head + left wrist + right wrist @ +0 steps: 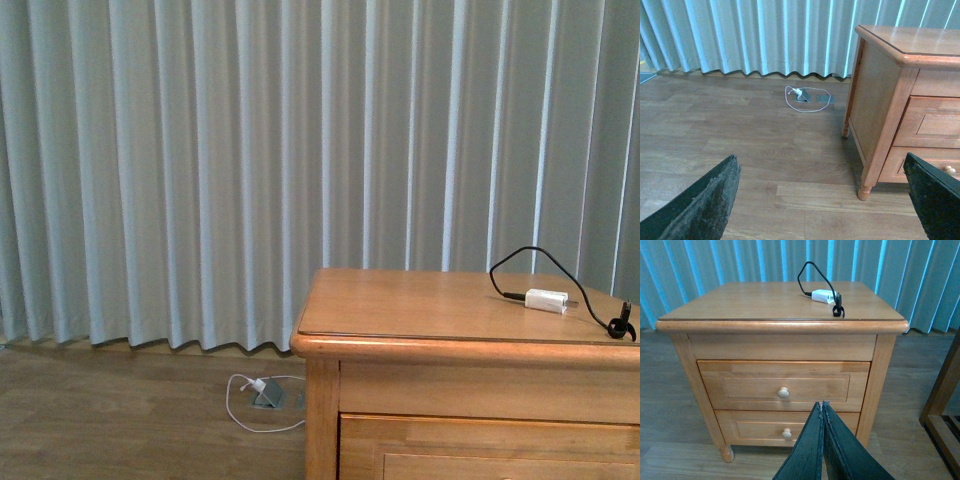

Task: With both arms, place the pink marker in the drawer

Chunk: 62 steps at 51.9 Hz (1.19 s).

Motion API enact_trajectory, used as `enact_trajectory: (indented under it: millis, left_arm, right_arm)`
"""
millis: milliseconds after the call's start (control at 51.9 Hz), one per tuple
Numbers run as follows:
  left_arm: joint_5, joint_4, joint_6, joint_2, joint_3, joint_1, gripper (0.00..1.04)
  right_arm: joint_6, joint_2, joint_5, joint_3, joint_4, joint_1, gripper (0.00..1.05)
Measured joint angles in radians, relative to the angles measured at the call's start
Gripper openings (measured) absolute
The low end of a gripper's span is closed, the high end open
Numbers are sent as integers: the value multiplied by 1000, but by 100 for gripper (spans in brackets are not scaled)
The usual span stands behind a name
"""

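**Right wrist view: nothing started, drawer shut, marker not found**

Right wrist view has the nightstand (782,325) square ahead of the right gripper (823,407). The drawer (784,386), the upper one, is fully closed, its knob (783,392) just beyond and slightly to one side of the fingertips, not touched. Lower drawer (786,431) is closed too.

Pink marker: not visible in any of the three views. On the nightstand top there's only a white charger plug (823,296) with a black cable (810,272). So I can't say where the marker is. By my read, progress is zero: drawer to open, marker to locate and pick, then drop in.

Pose:
- Right gripper: jaws pressed together, holding nothing, pointed at the drawer fronts, clear of the wood.
- Left gripper (822,200): jaws spread wide, nothing between them. It hangs over bare floor (740,140), nightstand off to one side of it, a white floor cable (805,97) well ahead near the curtain (765,35).

Front view shows neither arm, only curtain, the nightstand's top corner and the plug.

Judgement: right arm looks lined up for the knob, but the closed jaws would need to part first.
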<state>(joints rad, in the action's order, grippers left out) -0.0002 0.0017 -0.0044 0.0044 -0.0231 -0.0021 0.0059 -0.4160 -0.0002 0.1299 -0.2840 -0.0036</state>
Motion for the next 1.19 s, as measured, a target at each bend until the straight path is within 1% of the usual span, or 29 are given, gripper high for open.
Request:
enact_trajectory:
  millis: [617, 771, 829, 906, 925, 1137, 1156, 1195]
  left_arm:
    - [0, 0, 0, 0, 0, 0, 99]
    - [0, 0, 0, 0, 0, 0, 99]
    - [0, 0, 0, 0, 0, 0, 99]
    - [0, -1, 0, 0, 0, 0, 99]
    - [0, -1, 0, 0, 0, 0, 99]
    - [0, -1, 0, 0, 0, 0, 99]
    - [0, -1, 0, 0, 0, 0, 99]
    - [0, -1, 0, 0, 0, 0, 99]
  right_arm:
    - [-1, 185, 0, -92, 92, 0, 1]
    - [-2, 229, 0, -125, 94, 0, 1]
    - [-2, 245, 0, -125, 112, 0, 1]
    - [-2, 353, -1, -124, 254, 0, 1]
    - [-2, 373, -1, -124, 270, 0, 1]
    - [-2, 410, -1, -124, 282, 0, 1]
    - [-4, 411, -1, -124, 282, 0, 3]
    - [-3, 412, -1, -124, 282, 0, 9]
